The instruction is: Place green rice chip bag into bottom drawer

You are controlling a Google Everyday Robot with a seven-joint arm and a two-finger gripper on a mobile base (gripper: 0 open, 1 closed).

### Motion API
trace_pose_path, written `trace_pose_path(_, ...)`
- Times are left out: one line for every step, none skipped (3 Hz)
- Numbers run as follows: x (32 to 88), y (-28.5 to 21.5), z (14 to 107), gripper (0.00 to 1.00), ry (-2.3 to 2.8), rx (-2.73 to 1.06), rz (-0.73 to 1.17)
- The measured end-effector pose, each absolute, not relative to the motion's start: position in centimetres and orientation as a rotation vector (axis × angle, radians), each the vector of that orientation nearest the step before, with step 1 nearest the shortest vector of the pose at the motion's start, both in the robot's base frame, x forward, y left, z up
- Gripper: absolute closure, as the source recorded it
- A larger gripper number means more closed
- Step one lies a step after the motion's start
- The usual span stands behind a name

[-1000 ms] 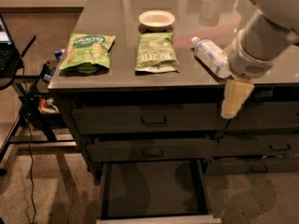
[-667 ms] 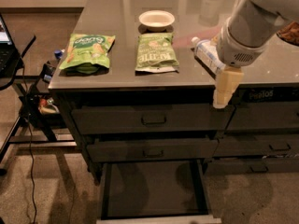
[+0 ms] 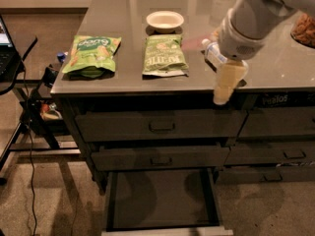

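At the far left a laptop (image 3: 4, 38) sits on a dark stand, with cables trailing to the floor beneath it. The chip bag (image 3: 93, 54) lies flat on the grey counter (image 3: 128, 9) near its left front corner, logo up, untouched. To its right and well apart from it lies the flatter olive bag (image 3: 164, 56), with a pale bowl (image 3: 165, 20) just behind that bag.

Below the counter, two shallow drawers with small handles are closed. Under them the bottom drawer (image 3: 162, 200) is pulled out towards the camera, its dark inside showing and its pale front rim at the lower edge of the view. It sits below the olive bag rather than below the chip bag.

Right of the olive bag, what looks like a small white bottle (image 3: 212, 56) lies on its side, partly hidden by the arm (image 3: 251, 18). The arm comes in from the upper right. The gripper (image 3: 222, 95) points downwards at the counter's front edge, its pale tip hanging in front of the top drawer's right end, well apart from the chip bag. From this angle I cannot tell whether it is open or closed; nothing shows in its hold.

At the far right a brown item (image 3: 303, 29) sits on the counter.
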State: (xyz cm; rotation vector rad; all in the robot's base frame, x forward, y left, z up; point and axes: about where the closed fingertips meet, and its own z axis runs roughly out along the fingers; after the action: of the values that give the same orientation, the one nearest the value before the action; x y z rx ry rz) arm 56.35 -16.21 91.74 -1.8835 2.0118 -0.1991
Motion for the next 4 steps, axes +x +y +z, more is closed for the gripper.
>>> trace_pose_path(57.9, -15.8, 91.8, 0.00, 1.948, -1.912, -0.166)
trace_pose_path(59.4, -15.0, 92.2, 0.00, 1.880, -1.949, -0.142)
trace_pose_path(59.5, -14.1, 92.7, 0.00, 1.877, -1.954, -0.137)
trace_pose_path(57.2, -10.4, 94.8, 0.00, 1.869, -1.978, -0.070)
